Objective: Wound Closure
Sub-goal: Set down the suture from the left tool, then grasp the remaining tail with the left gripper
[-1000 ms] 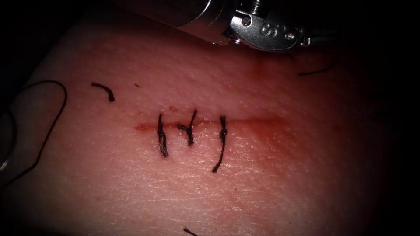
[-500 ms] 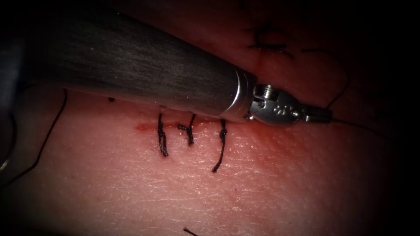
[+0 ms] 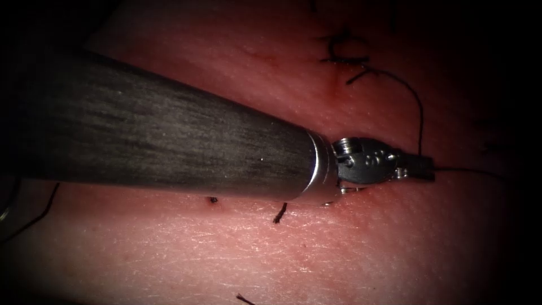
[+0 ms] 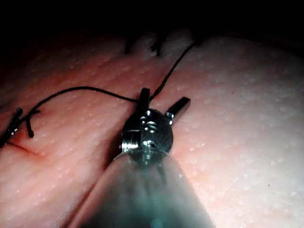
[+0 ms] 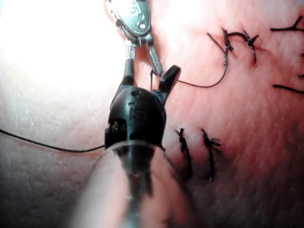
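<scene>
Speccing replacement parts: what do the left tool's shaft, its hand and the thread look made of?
Shaft: dark matte composite, perhaps carbon fibre; fine streaked grain. Left hand, open and empty: polished metal, likely steel; bright glints. Thread: black, matte; fibre unclear. Right hand, open and empty, looks dark.

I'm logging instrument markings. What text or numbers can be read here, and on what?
"IS": stamped on the dark wrist of the right tool, read with some doubt.
Left tool: small stamped marks on its metal wrist, too small to read.
Tissue and thread: no text.
Both tools' jaws stand open, with thread passing beside them.
</scene>
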Robot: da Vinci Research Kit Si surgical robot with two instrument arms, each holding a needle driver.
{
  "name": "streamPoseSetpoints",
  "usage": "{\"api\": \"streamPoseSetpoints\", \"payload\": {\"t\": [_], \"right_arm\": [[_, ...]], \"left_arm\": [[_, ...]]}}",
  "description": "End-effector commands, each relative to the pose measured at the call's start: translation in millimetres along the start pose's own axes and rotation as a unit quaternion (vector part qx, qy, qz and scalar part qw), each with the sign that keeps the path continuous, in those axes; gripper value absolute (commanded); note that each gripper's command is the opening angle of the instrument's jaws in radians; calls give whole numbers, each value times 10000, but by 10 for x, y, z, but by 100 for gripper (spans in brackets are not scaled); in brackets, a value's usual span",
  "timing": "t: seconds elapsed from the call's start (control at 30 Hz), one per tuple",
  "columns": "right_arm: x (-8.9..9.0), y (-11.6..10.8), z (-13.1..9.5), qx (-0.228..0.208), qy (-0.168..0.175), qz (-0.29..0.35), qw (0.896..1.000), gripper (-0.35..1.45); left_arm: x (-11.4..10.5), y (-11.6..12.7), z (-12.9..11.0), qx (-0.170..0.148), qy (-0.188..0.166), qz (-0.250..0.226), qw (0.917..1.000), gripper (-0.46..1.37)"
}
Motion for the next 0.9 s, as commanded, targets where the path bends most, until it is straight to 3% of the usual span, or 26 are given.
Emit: {"api": "streamPoseSetpoints", "payload": {"t": [0.03,0.17,0.3,0.5,0.67,0.73,0.77,0.8,0.87,0.9], "right_arm": [[0,-1,1,47,-6,-2,10000,140],[1,-3,4,42,-18,-2,10000,141],[0,-9,7,64,-54,-14,10000,141],[-1,-15,14,123,-53,-28,9999,142],[-1,-24,23,190,-34,-45,9998,142],[-1,-28,27,247,-28,-59,9997,142],[-2,-35,33,333,-7,-81,9994,142],[-3,-37,35,374,-3,-89,9993,142],[-4,-43,40,484,52,-110,9988,141],[-6,-48,46,595,69,-133,9981,140]], "left_arm": [[1,3,-1,77,-8,-58,10000,98],[3,13,-11,276,-29,-154,9995,95],[6,26,-29,239,-43,-206,9995,117],[9,42,-60,192,-68,-234,9995,122],[10,55,-83,151,44,-289,9995,116],[10,57,-90,130,113,-297,9994,101],[11,57,-100,88,166,-306,9994,85],[12,57,-104,71,193,-312,9993,82],[13,55,-116,19,215,-295,9993,82],[14,52,-131,-41,234,-278,9993,93]]}}
